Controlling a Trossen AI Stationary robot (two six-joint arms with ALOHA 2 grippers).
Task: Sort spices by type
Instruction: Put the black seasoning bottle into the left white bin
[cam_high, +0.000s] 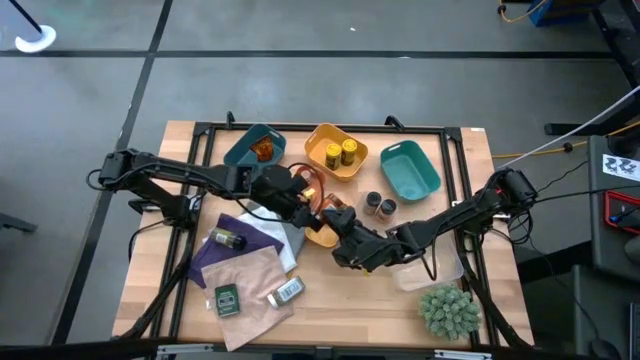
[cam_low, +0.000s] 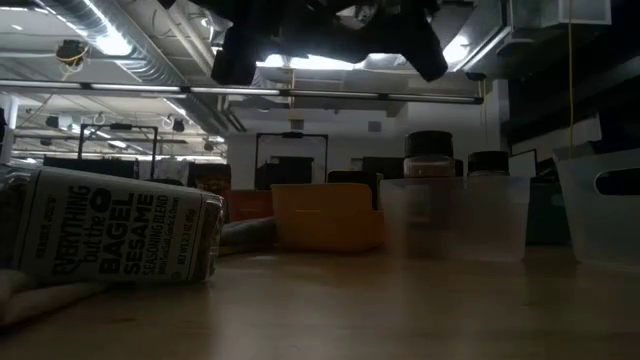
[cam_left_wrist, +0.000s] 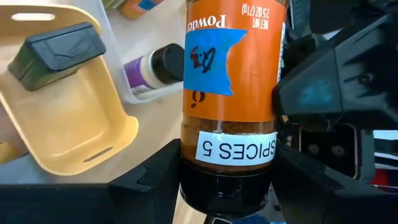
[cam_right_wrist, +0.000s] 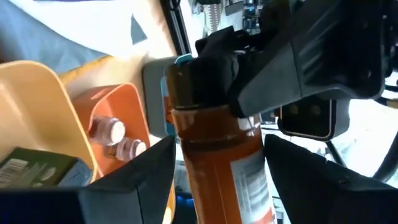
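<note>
Both grippers meet over the table's middle on one amber-orange spice jar (cam_left_wrist: 230, 81) with a dark lid, a blue tape patch and a white "SPICES 5" label. My left gripper (cam_left_wrist: 227, 196) is shut on its lid end, and my right gripper (cam_right_wrist: 217, 186) is around its body but not yet shut on it. In the high view the left gripper (cam_high: 308, 200) and right gripper (cam_high: 345, 243) hover above a small yellow tray (cam_high: 322, 238). That tray holds a dark green tin (cam_left_wrist: 56, 46). Two dark-lidded jars (cam_high: 378, 205) stand upright nearby in a clear bin. My left gripper pinches the jar's dark lid (cam_left_wrist: 227, 183) between its two fingers, which lie across the jar. The jar is lifted clear above the yellow tray. My right gripper has the jar's amber body (cam_right_wrist: 227, 168) between its two fingers, across the jar, at the end opposite the lid (cam_right_wrist: 186, 81). One finger (cam_left_wrist: 311, 93) lies against the jar's side.
At the far side sit a dark teal tray (cam_high: 250, 150) with an amber jar, a yellow tray (cam_high: 335, 165) with two yellow jars, and a teal tray (cam_high: 410, 172). Purple and tan cloths (cam_high: 245, 260), a green packet (cam_high: 227, 298) and a white-labelled jar (cam_low: 120, 235) lie near left. A green plant (cam_high: 448, 310) stands near right.
</note>
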